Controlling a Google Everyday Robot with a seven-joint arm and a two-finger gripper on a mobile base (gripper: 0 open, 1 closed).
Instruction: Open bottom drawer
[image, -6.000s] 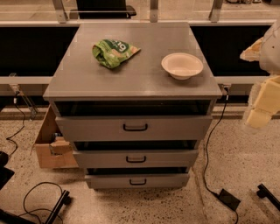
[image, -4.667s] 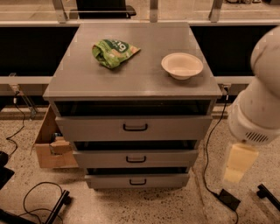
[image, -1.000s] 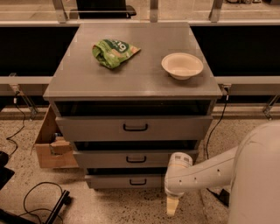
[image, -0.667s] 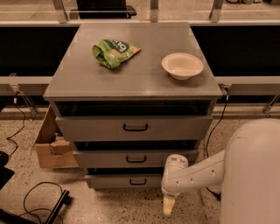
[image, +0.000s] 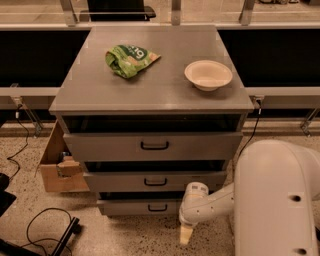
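The bottom drawer (image: 135, 207) is the lowest and shortest grey front of the cabinet, with a small black loop handle (image: 157, 207). It looks pushed in, like the two drawers above it. My gripper (image: 186, 233) hangs low, pointing down at the floor, in front of the bottom drawer's right half. It is apart from the handle, which lies up and to its left. My white arm (image: 275, 200) fills the lower right.
A green chip bag (image: 129, 59) and a white bowl (image: 208, 75) sit on the cabinet top (image: 150, 90). A cardboard box (image: 56, 165) stands left of the cabinet. Black cables (image: 45, 230) lie on the speckled floor at lower left.
My arm has come down from the upper right to floor level. In the last second the gripper has shifted slightly left, closer to the bottom drawer's handle. The drawers have not moved.
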